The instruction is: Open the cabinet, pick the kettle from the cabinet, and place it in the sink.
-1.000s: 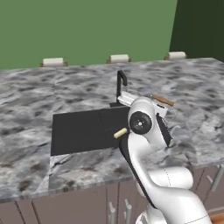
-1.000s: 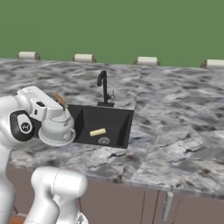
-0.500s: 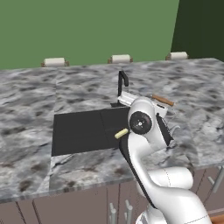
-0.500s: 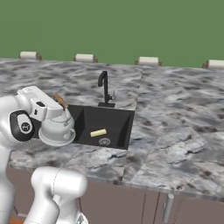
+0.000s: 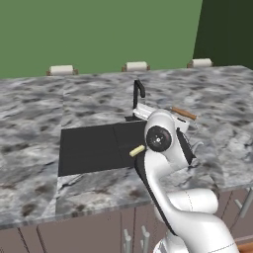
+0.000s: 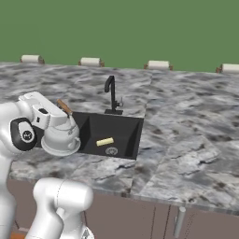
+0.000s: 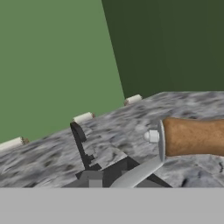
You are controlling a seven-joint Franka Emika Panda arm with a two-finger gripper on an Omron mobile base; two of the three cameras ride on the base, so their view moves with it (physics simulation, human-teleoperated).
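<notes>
Fingers of the gripper (image 6: 59,112) are pinched nearly together on the metal below the tan wooden handle (image 7: 194,137) of the kettle (image 6: 59,135), so the kettle hangs from the hand, tilted. From the right base view, its silvery round body sits at about 9 o'clock from the sink (image 6: 123,130), over the basin's near left edge, partly in front of the white arm. In the left base view the arm hides most of the kettle (image 5: 184,126); only its handle end and a bit of its body peek out at about 3 o'clock from the sink (image 5: 94,146).

Inside the black basin lies a small pale yellow block (image 6: 105,141), close to the drain. At 12 o'clock from the basin stands the thin black gooseneck tap (image 6: 111,95). Grey marble counter (image 6: 186,126) runs all around, and a row of small cream rolls (image 6: 158,65) lines its far edge against the green wall (image 6: 140,28).
</notes>
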